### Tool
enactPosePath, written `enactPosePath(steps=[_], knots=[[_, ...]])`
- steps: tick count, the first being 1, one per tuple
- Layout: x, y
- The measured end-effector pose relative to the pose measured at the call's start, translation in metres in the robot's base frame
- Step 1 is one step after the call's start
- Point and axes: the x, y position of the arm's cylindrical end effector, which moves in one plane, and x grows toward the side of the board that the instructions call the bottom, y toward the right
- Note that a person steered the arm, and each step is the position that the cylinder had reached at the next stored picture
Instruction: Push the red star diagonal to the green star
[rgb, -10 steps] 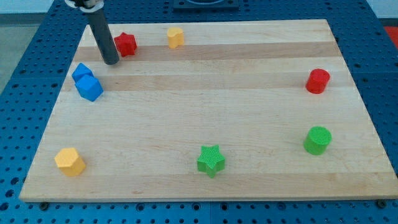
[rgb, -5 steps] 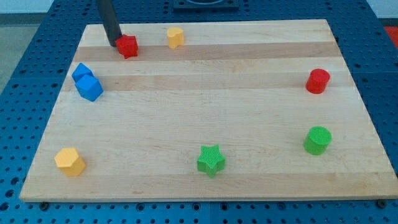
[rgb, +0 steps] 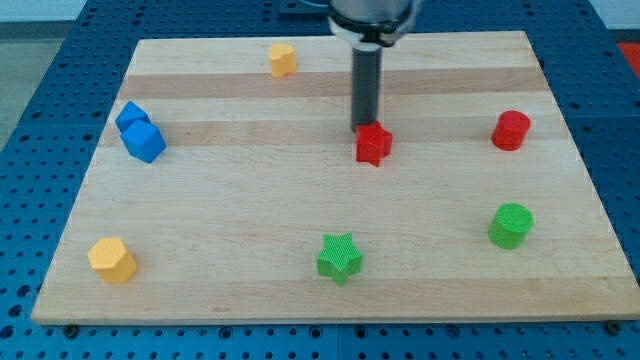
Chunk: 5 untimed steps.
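Observation:
The red star (rgb: 374, 144) lies on the wooden board (rgb: 250, 200) a little right of the middle. My tip (rgb: 362, 127) touches its upper left edge. The green star (rgb: 339, 258) lies near the board's bottom edge, below the red star and slightly to its left, well apart from it.
Two blue blocks (rgb: 139, 132) sit touching at the left edge. A yellow block (rgb: 283, 60) is at the top, another yellow block (rgb: 112, 260) at the bottom left. A red cylinder (rgb: 511, 130) and a green cylinder (rgb: 511, 225) stand at the right.
My tip has swept from the top left toward the middle, pushing the red star down and to the right. The other blocks have not moved.

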Motion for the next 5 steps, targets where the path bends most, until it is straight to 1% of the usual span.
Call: enactPosePath(steps=[1,2,3,5], knots=[[-0.005,0.001],[-0.006,-0.017],[0.009,-0.018],[0.013,-0.019]])
